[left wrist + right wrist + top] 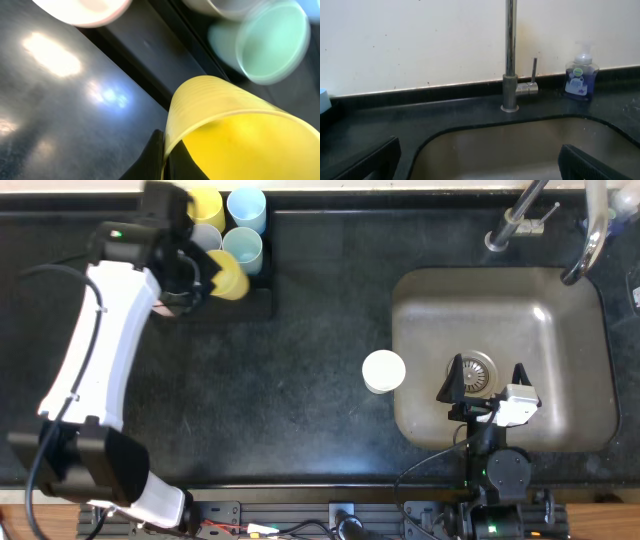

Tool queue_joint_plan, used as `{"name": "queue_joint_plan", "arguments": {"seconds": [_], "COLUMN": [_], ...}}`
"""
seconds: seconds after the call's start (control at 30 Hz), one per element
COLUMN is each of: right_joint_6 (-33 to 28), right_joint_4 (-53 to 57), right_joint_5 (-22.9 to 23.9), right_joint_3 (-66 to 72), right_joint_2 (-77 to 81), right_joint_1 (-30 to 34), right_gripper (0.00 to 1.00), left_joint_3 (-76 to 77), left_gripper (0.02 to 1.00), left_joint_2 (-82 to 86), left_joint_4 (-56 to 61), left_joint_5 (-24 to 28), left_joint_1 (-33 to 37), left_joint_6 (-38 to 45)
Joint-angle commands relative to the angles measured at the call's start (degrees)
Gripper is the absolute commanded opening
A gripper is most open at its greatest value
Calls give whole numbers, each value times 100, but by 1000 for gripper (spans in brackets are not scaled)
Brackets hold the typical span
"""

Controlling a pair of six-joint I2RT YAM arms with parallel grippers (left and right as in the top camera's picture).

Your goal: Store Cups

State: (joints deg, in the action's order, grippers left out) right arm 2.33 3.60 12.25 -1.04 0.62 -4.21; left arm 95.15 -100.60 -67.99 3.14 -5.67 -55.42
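Placement step in hand: left jaws clenched on the rim of the yellow ribbed plastic cup [235, 140] over the black plastic tray [262, 305] at the desk's far left; next, probably lower into a free spot and let go; the white round cup [384, 371] stands just left of the steel sink [560, 410], right jaws released.

Kitchen. Stainless sink [560, 380] with drain [480, 370] set in dark stone bench [310, 330], tall chrome faucet [509, 50], soap pump bottle [579, 80] by pale wall [420, 40], plastic cups [244, 248] in black tray [262, 308].
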Motion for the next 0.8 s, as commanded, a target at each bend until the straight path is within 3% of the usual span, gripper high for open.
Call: {"name": "queue_joint_plan", "arguments": {"seconds": [0.03,0.43,0.8], "right_joint_6": [-17,-17,-17], "right_joint_4": [-39,-39,-39], "right_joint_5": [4,4,4], "right_joint_3": [79,79,79], "right_joint_2": [-42,-42,-42], "right_joint_1": [2,2,2], "right_gripper": [998,998,998], "left_joint_3": [-81,-81,-81], "left_gripper": [38,69,75], "left_joint_2": [-258,-726,-1137], "left_joint_4": [-28,-26,225], "left_joint_5": [-92,-531,-501], "left_joint_1": [238,509,603], "left_joint_6": [-63,-190,-197]}}
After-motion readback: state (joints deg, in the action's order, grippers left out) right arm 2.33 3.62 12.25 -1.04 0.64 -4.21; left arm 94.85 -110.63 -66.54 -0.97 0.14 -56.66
